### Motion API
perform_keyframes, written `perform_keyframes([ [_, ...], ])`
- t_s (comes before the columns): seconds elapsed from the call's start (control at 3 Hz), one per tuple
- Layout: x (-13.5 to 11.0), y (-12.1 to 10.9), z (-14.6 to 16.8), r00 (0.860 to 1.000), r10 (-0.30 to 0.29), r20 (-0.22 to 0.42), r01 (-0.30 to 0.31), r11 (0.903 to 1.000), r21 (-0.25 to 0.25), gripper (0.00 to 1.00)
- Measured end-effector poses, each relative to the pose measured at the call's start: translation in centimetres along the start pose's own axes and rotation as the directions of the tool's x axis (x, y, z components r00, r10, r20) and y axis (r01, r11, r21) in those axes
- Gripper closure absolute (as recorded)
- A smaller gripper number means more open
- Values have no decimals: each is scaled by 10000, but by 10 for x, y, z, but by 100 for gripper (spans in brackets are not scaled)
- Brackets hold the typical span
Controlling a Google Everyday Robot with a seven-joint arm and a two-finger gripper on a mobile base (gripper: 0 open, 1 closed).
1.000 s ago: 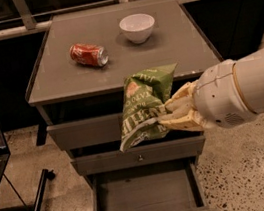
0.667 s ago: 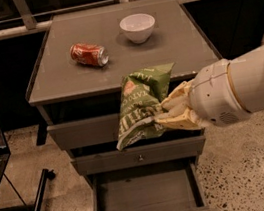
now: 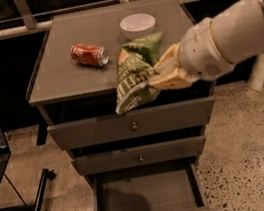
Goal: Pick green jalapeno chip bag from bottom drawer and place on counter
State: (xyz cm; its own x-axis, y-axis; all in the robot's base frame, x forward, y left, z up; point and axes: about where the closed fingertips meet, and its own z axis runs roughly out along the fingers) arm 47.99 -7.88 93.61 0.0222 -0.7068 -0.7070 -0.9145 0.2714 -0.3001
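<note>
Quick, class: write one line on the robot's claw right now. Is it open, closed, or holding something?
The claw is closed on the green jalapeno chip bag, holding it up at the front edge of the counter.

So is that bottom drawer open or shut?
Open: the bottom drawer is pulled out, bare inside. The gripper holds the chip bag by the front of the counter.

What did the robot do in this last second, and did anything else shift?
The gripper, clamped on the green jalapeno chip bag, moved with it in toward the counter, staying at about the same height. The red soda can and white bowl stayed put; the bottom drawer stayed open.
</note>
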Motion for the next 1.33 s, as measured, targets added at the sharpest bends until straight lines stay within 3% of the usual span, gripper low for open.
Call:
perform_keyframes([
  [0.33, -13, -39, 10, 9984, -444, -341, 441, 9990, -88, 100],
  [0.67, -13, -69, 16, 9967, -518, -618, 507, 9985, -195, 100],
  [1.0, -9, -89, 17, 9951, -415, -897, 421, 9991, 42, 100],
  [1.33, -2, -102, 14, 9949, -13, -1010, 75, 9981, 612, 100],
])
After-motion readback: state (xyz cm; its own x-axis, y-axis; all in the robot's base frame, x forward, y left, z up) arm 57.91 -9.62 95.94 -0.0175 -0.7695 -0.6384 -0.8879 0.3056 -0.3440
